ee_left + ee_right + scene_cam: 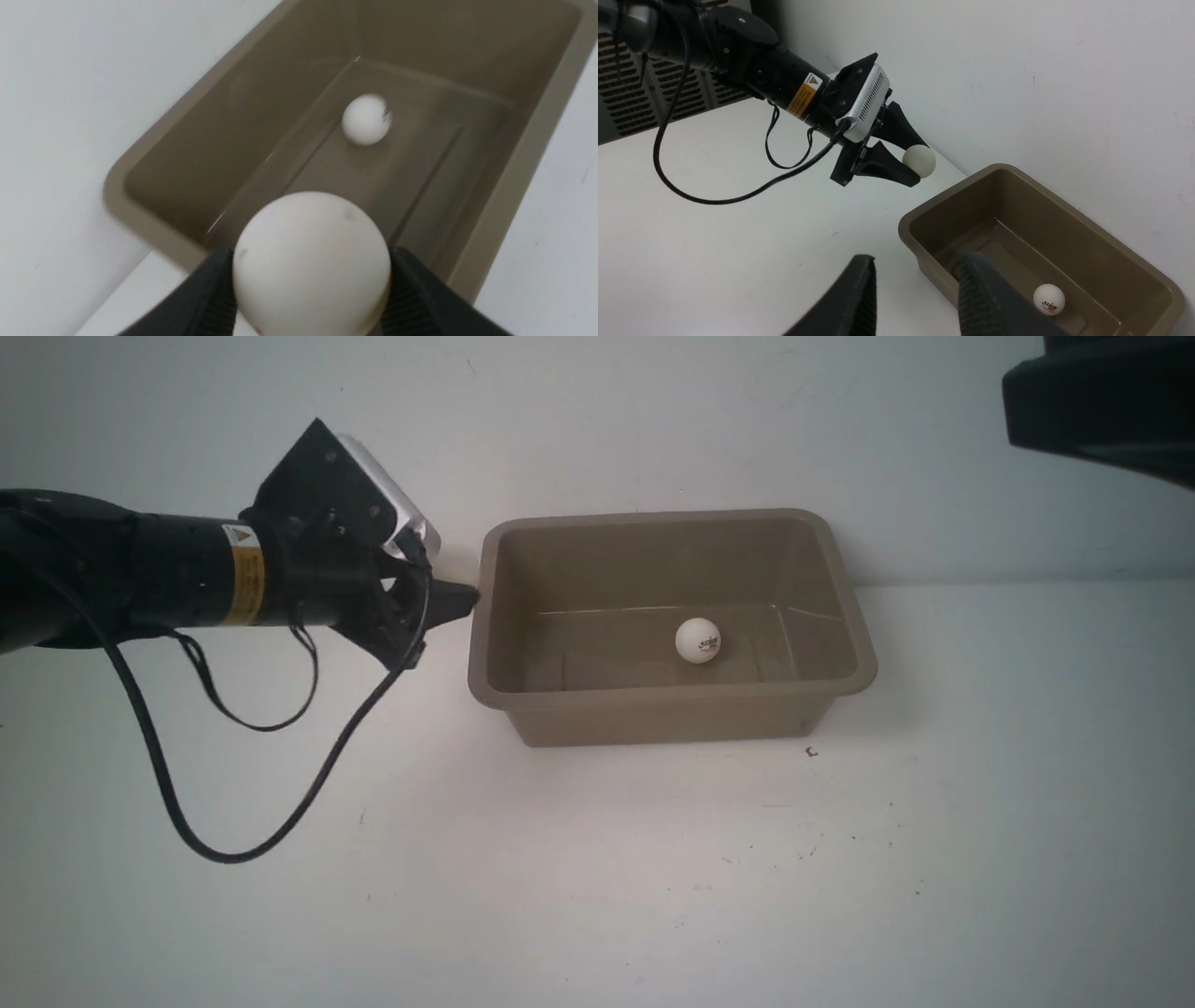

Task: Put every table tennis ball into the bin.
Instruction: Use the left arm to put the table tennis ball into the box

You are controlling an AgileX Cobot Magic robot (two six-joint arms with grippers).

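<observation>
The taupe bin (653, 721) stands at the back of the table against the wall. One white table tennis ball (698, 641) with a dark logo lies on its floor; it also shows in the wrist views, ball (366, 120) and ball (1049, 299). My left gripper (464, 598) hovers at the bin's left rim (924, 210), shut on a second white ball (310, 261), which the right wrist view shows between its black fingers (887, 170). My right gripper (916, 267) hangs above the table by the bin's near corner, jaws a little apart with nothing between them.
White table (597, 877) all round, white wall close behind the bin. The left arm's black cable (187, 821) loops down over the table. A dark part of the right arm (1102, 401) fills the front view's top right corner. A vented panel (626, 93) stands beyond the table's left.
</observation>
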